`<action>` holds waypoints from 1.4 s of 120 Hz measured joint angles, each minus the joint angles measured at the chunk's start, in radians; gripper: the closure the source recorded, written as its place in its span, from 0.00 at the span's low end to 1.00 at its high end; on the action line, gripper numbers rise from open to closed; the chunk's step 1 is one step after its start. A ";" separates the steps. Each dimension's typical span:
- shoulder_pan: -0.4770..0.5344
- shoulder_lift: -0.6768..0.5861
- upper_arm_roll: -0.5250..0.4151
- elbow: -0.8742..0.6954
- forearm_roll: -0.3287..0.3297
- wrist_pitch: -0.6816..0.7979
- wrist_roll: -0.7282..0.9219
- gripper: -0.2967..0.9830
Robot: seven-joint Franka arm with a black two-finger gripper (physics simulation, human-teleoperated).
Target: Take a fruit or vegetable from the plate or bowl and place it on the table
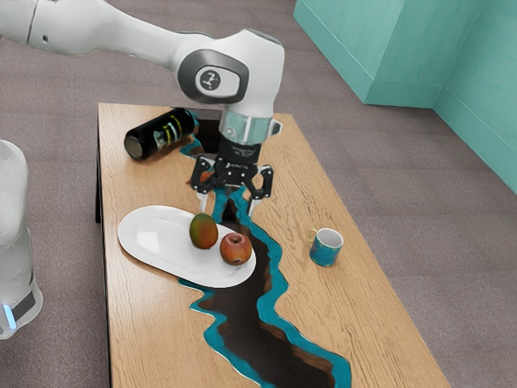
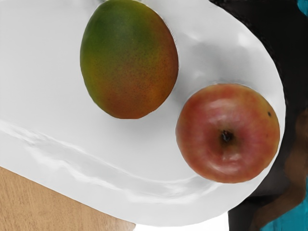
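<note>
Mango (image 1: pixel 203 232) and apple (image 1: pixel 236 250) on plate (image 1: pixel 170 242), just beside each other, apple near plate's rim; either suits task. Claw (image 1: pixel 227 212) above plate, released, spread, nothing in it. Off-centre descent could press neighbouring fruit or rim, rolling apple off plate or tilting plate. High pinch on mango's rounded sides may slip. Mug (image 1: pixel 325 249) stands apart from plate on surface (image 1: pixel 145 323); low, wide carry could knock it.
</note>
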State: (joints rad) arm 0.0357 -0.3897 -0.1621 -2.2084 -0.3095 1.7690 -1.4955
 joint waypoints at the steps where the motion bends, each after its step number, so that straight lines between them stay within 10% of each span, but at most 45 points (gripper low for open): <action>1: 0.005 0.002 0.000 -0.001 -0.001 0.003 0.005 0.23; 168: 0.053 0.136 -0.041 -0.136 -0.095 0.329 0.336 0.23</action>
State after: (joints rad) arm 0.0885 -0.2539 -0.2029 -2.3446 -0.4046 2.0977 -1.1596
